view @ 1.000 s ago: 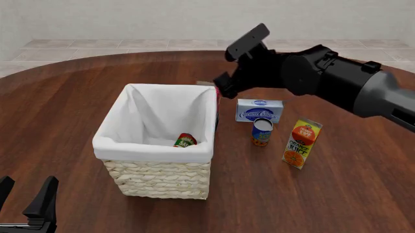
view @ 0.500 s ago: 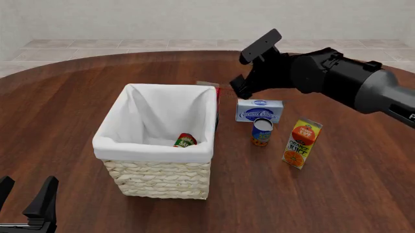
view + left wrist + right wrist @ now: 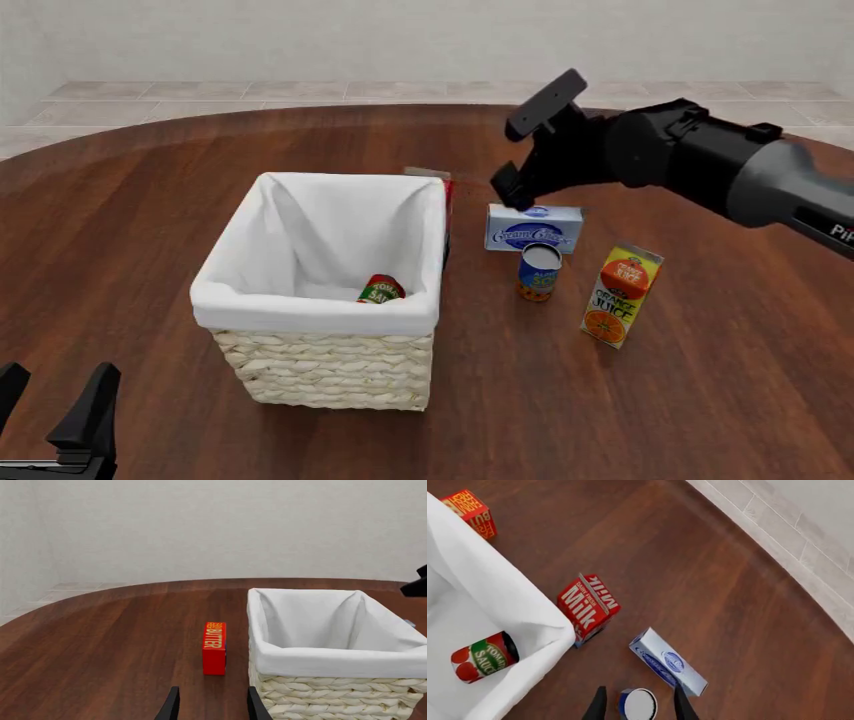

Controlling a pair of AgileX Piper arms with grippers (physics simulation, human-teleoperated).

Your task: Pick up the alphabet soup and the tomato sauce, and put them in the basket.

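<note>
The alphabet soup [image 3: 538,272], a blue and orange can, stands upright on the table right of the basket; it also shows from above in the right wrist view [image 3: 639,704]. The tomato sauce [image 3: 382,290] lies on its side inside the basket [image 3: 320,370], and shows in the right wrist view [image 3: 484,656]. My right gripper [image 3: 511,185] is open and empty, held in the air above the cream cheese box, beyond the soup; its fingertips [image 3: 599,706] frame the soup can far below. My left gripper [image 3: 51,402] is open and empty at the near left corner, near the basket [image 3: 333,700].
A blue-and-white cream cheese box [image 3: 534,228] lies just behind the soup. An orange juice carton [image 3: 619,296] stands to its right. A red milk carton [image 3: 588,607] lies behind the basket's far right corner. A red butter box [image 3: 214,647] stands behind the basket.
My right arm has moved to the right and slightly down, from over the basket's far right corner to above the cream cheese box. The left arm has not moved.
</note>
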